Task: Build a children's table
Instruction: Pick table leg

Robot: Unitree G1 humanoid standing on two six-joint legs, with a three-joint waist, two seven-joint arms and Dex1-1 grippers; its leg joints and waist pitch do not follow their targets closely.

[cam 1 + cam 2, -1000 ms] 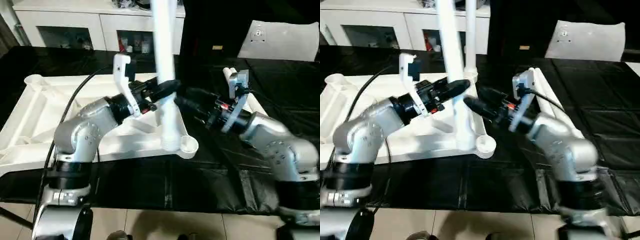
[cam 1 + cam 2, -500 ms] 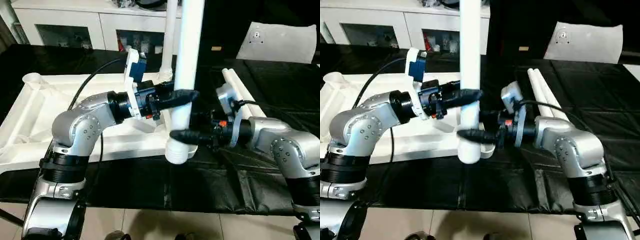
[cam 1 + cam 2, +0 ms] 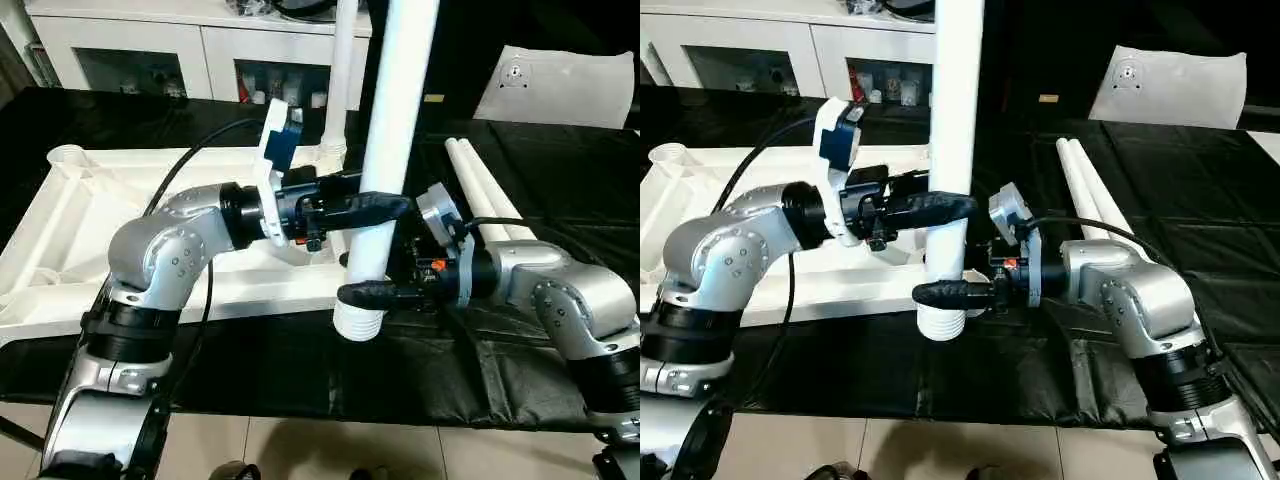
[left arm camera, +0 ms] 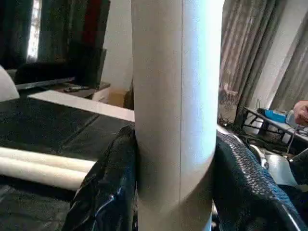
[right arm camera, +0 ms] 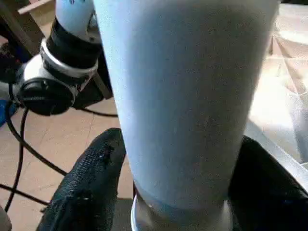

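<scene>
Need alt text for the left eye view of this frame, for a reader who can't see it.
Both grippers clamp one upright white table leg over the near edge of the upturned white tabletop: the left gripper higher, the right gripper just above its ribbed lower end. Another leg stands in a far corner socket; two spare legs lie on the black table.

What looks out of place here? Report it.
The long white tapered plastic leg, held upright by the left gripper and right gripper, hangs with its threaded end beside the white square tabletop, not in a socket.
</scene>
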